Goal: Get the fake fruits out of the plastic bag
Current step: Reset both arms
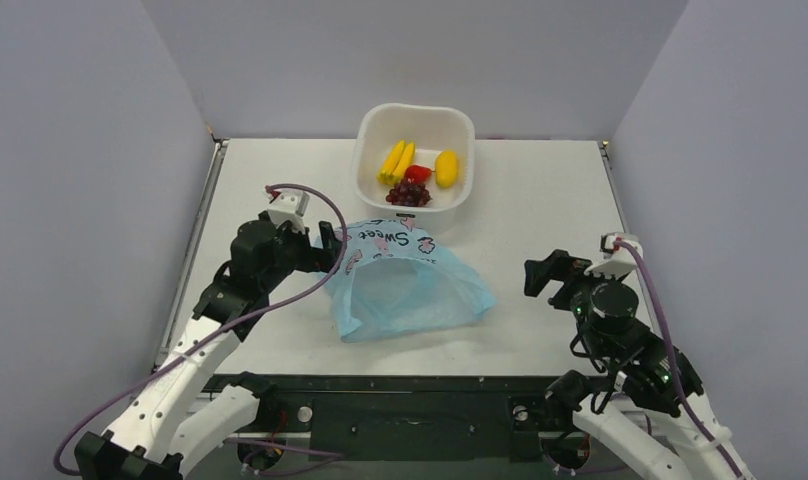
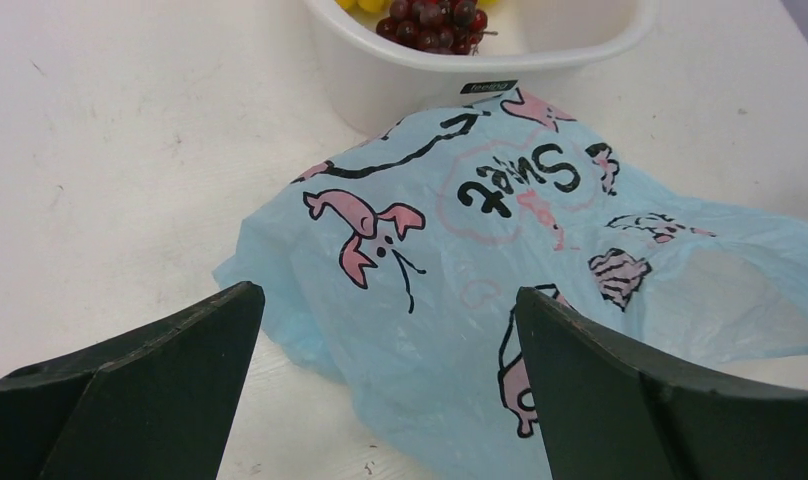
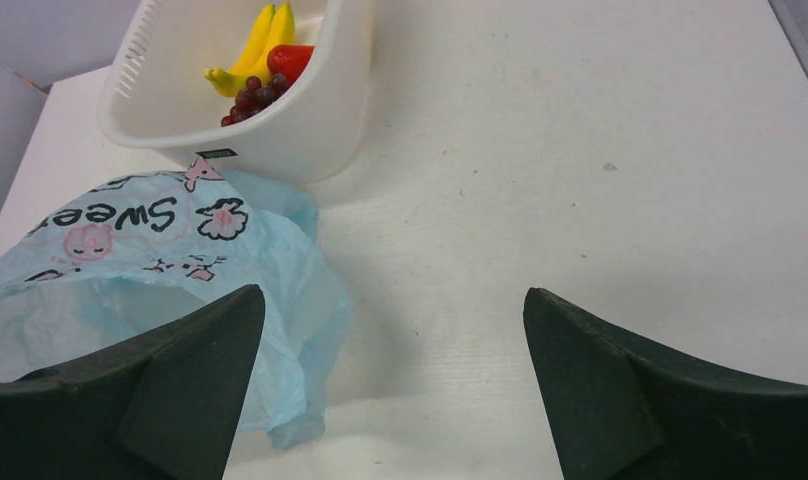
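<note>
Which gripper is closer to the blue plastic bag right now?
Left. The left gripper sits open at the blue plastic bag's left edge, by the printed patch. The right gripper is open too, off to the bag's right with bare table between.

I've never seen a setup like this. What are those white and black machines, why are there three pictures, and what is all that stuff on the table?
Those are two robot arms bolted at the near edge of a white table. The wide picture comes from a fixed camera above and behind them. The other two come from small cameras on each wrist; the dark wedges at the bottom of those pictures are that arm's own jaws. The left gripper and the right gripper both stand open and hold nothing. On the table lies a crumpled light blue plastic bag printed with "Sweet" and cartoon figures. Just behind it stands a white tub holding toy fruit: bananas, a lemon, a small red fruit and a grape bunch.
</note>
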Controlling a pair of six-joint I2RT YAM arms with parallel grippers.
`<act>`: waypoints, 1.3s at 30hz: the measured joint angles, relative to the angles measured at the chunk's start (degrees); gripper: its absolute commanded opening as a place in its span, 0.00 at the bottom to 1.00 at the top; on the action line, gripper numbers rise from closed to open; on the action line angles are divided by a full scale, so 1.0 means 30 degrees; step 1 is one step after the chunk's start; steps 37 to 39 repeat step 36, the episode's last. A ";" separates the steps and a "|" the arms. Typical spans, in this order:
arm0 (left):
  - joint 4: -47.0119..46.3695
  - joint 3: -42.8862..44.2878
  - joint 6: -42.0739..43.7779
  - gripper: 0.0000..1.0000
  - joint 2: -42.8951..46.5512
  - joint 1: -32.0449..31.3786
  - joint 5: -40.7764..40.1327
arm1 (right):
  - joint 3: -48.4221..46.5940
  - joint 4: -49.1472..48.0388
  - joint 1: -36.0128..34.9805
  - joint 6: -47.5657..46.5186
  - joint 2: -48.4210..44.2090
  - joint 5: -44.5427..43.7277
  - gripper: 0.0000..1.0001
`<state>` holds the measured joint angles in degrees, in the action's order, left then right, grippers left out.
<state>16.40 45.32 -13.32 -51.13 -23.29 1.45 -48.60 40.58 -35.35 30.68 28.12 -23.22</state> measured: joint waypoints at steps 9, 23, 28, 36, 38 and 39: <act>0.3118 0.2229 -0.1559 0.97 0.5894 -0.0080 -0.0146 | -0.1107 0.2878 0.0000 0.0750 -0.3446 0.0051 1.00; 0.7118 0.7074 -0.4313 0.97 1.0513 -0.0080 0.0510 | -0.4772 0.5042 0.0000 0.0882 -0.4889 -0.1290 1.00; 0.7628 0.8619 -0.4437 0.97 1.0848 -0.0080 0.0466 | -0.5792 0.5719 0.0000 0.0656 -0.6047 -0.1683 1.00; 0.8415 0.9573 -0.4430 0.97 1.1038 -0.0080 0.0087 | -0.6513 0.5807 0.0000 0.0641 -0.6834 -0.1967 1.00; 0.8415 0.9573 -0.4430 0.97 1.1038 -0.0080 0.0087 | -0.6513 0.5807 0.0000 0.0641 -0.6834 -0.1967 1.00; 0.8415 0.9573 -0.4430 0.97 1.1038 -0.0080 0.0087 | -0.6513 0.5807 0.0000 0.0641 -0.6834 -0.1967 1.00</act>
